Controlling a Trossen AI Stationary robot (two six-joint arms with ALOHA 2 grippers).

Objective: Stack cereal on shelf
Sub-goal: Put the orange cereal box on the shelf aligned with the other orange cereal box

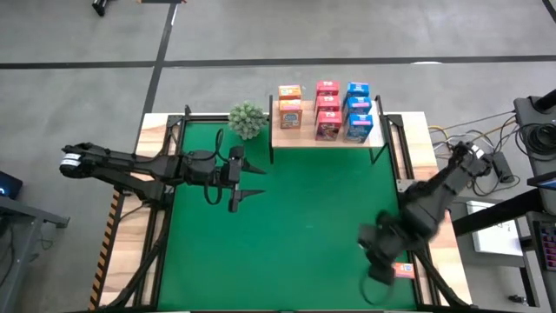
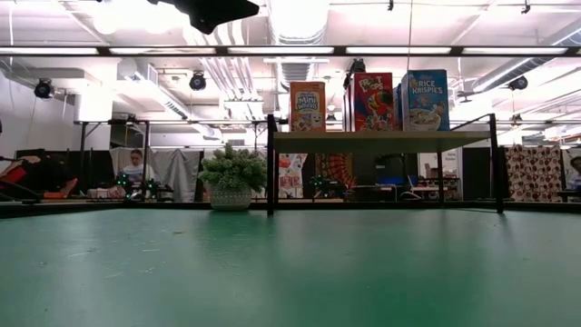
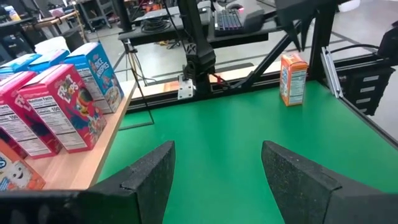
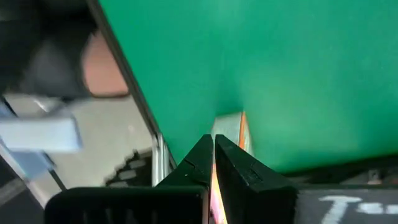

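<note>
High view: the right pincer (image 1: 382, 261) hangs over the last orange cereal box (image 1: 403, 270) at the green surface's (image 1: 304, 217) near right edge, fingers pressed almost together. The left pincer (image 1: 252, 178) waits, spread, before the shelf (image 1: 321, 137). Light, stiff cardboard (crushable, probably); it is best gripped across its narrow sides. It stands upright in the left wrist view, long axis vertical.
</note>
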